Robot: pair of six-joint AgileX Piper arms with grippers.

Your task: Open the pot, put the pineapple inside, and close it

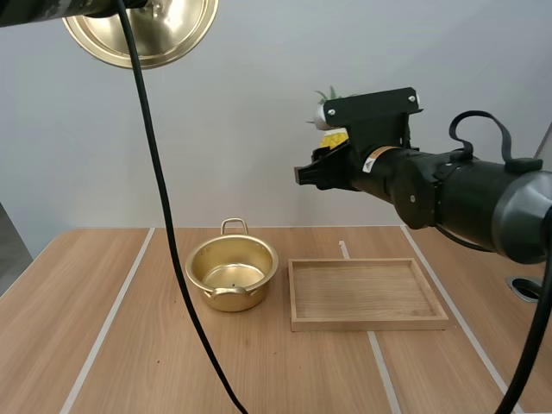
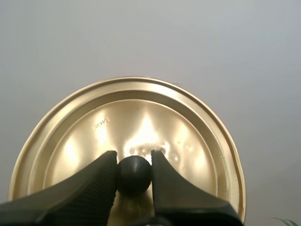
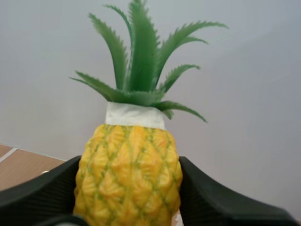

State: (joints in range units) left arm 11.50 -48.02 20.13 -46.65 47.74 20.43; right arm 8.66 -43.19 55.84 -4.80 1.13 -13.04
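Holding the pineapple high over the far side of the desk, your right tool is clamped on the yellow body, one finger on each flank, with the green crown pointing up. Your left tool pinches the black knob of the gold lid, which hangs in the air well above the desk's far-left corner.

The pot stands open and empty toward the far edge, left of the middle. A wooden tray lies just beside it on the side of the right edge.

The pineapple looks like a moulded toy, so expect it to be light and stiff. Its bumpy skin should give the fingers good purchase. Grip it by the body, as now, because the thin leaves would likely bend or slip.

The pot looks shallow against the fruit and its crown. You may need to lay the pineapple on its side for the lid to seat. The lid is thin, smooth metal on a small round knob, so it could swivel in the pinch.
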